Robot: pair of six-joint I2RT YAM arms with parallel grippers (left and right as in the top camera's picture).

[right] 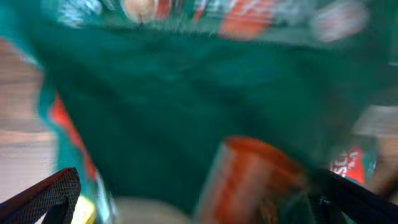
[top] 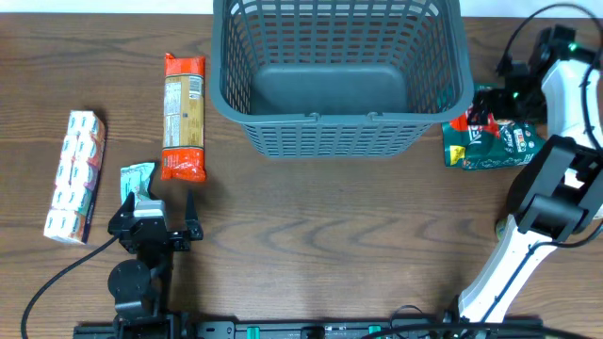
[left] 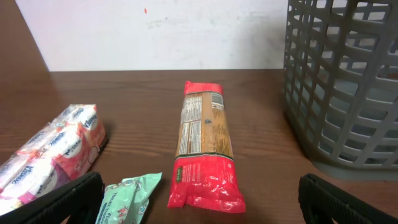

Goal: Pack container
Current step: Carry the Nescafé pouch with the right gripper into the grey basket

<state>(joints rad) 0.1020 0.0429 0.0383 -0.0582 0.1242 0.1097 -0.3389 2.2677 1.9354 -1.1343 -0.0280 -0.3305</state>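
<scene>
The container [top: 339,132], a large dark grey lattice basket, stands empty at the back centre, and its wall [left: 348,93] fills the right of the left wrist view. My left gripper [top: 158,203] hovers open near the front left. Just ahead of it lie a red pasta packet [left: 204,149] and a small mint-green packet [left: 127,196], with nothing between its fingers [left: 68,199]. My right gripper [top: 486,111] is open right over a green bag [top: 492,143] beside the container's right end. That bag [right: 186,93] fills the blurred right wrist view. Whether the fingers touch it I cannot tell.
A pink and white tissue pack [top: 75,176] lies at the far left. The red pasta packet [top: 184,118] lies lengthwise left of the container, with the mint-green packet [top: 138,179] at its near end. The right arm [top: 537,207] rises at the front right.
</scene>
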